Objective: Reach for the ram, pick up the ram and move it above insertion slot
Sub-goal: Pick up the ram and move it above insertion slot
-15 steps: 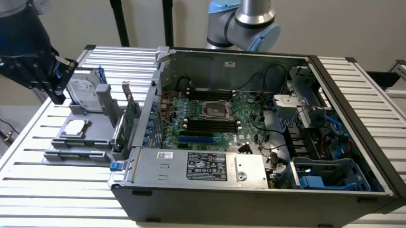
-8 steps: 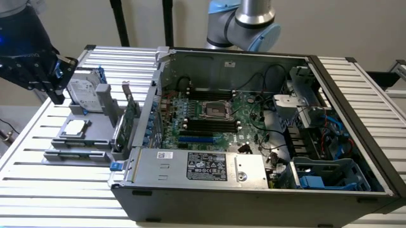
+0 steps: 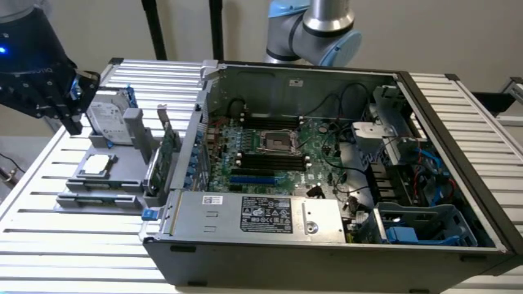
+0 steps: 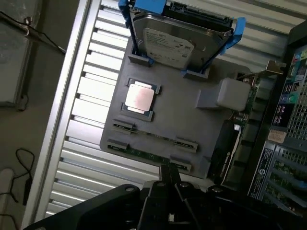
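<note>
The ram is a thin green stick lying on edge in the front holders of a grey fixture plate, which sits outside the computer case. My gripper hovers well above the plate's near part, over the ram, with its dark fingers pressed together and nothing between them. In the exterior view, the gripper hangs at the left, above the fixture plate. The insertion slot is one of several long black sockets on the motherboard inside the open case.
On the plate are a hard drive in a blue frame, a silver processor and an upright green expansion card. The case wall stands between the plate and the motherboard. A blue slot lies by the black ones.
</note>
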{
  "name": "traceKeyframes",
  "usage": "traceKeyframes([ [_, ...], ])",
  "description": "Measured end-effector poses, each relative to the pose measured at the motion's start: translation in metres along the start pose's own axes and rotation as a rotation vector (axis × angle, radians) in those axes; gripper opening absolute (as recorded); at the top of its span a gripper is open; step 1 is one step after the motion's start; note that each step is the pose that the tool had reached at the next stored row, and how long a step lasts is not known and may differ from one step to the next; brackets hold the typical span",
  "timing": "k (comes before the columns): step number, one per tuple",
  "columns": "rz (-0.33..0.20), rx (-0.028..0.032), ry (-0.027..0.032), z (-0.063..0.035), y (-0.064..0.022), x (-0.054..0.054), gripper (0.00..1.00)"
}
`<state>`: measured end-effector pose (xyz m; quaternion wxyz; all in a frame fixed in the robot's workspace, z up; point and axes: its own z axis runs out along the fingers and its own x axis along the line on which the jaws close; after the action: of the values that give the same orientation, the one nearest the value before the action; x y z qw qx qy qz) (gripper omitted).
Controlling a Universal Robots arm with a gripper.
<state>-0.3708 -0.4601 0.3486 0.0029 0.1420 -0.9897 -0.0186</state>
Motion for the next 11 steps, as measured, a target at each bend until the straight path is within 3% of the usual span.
traceKeyframes([
  [11,-0.199,0.0001,0.0074,0.0007,0.0000,0.0000,0.11],
])
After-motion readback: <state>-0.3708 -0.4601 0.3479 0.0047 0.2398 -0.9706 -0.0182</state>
